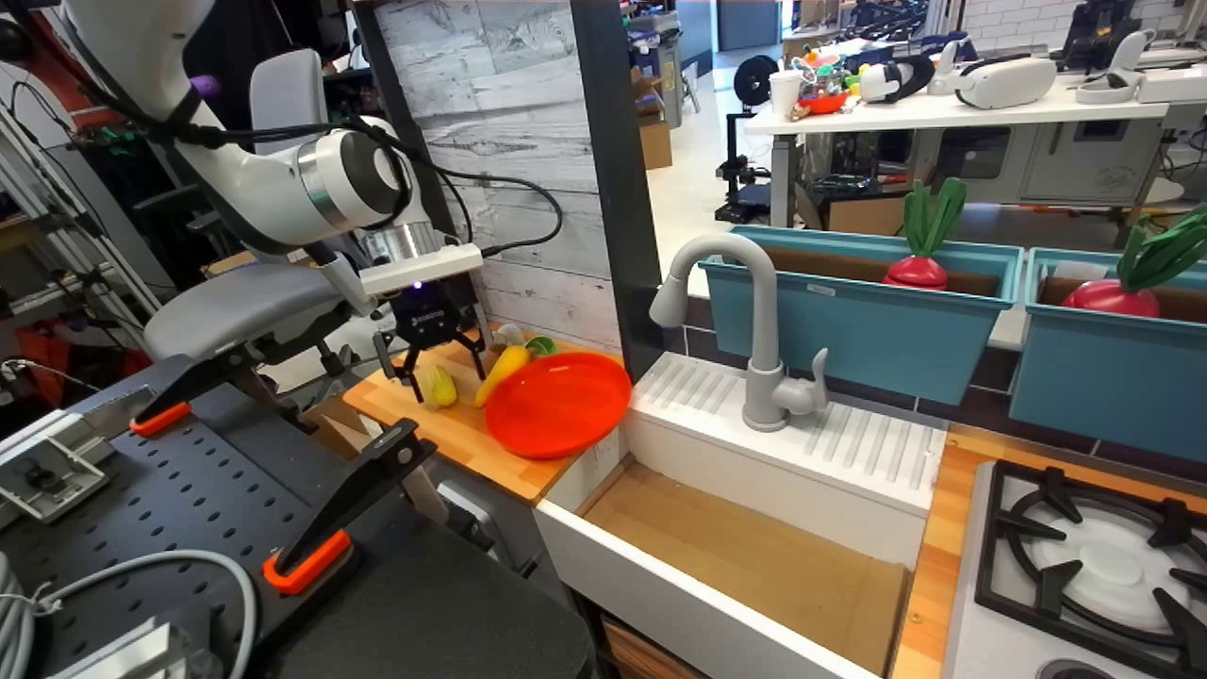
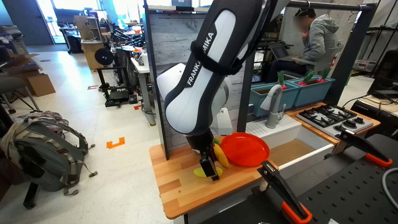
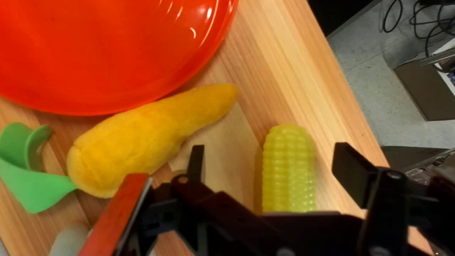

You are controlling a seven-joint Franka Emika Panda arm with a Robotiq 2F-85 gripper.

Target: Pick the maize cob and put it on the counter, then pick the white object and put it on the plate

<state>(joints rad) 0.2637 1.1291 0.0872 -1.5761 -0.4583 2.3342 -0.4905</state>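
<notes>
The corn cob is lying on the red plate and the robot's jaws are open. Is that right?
One bit is wrong: the corn cob isn't on the red plate. The wrist view shows it lying on the wooden counter instead. The jaws are open, as you said.

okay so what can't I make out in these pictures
Maize cob: in the wrist view, the hand hides its lower end.
Plate: cut off by the top and left edges of the wrist view.
White object: in the wrist view, partly hidden by a red bar and cut by the bottom edge.
Seated person's face: blurred in an exterior view.
</notes>
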